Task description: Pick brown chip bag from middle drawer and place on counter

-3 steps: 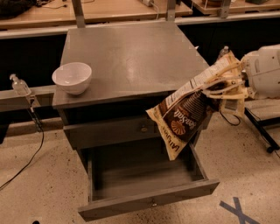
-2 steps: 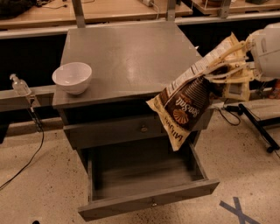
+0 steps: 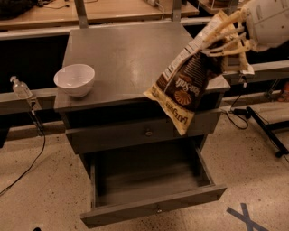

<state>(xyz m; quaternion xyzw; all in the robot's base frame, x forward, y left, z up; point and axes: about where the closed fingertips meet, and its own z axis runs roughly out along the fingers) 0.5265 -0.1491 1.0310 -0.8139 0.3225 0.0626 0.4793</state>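
My gripper (image 3: 222,41) is at the upper right, shut on the top of the brown chip bag (image 3: 187,88). The bag hangs tilted in the air over the counter's right front edge, dark brown with white lettering, an orange emblem and cream-yellow edges. The counter (image 3: 131,58) is a dull-grey cabinet top. The middle drawer (image 3: 151,198) stands pulled open below, with nothing visible inside it.
A white bowl (image 3: 74,80) sits at the counter's left front. A shut drawer with a round knob (image 3: 148,132) is above the open one. A small bottle (image 3: 20,87) stands on the left ledge. Cables lie on the floor both sides. Wooden benches (image 3: 113,9) run behind.
My gripper has lifted the chip bag higher and a little further back, from beside the drawer's right side to level with the counter's edge.
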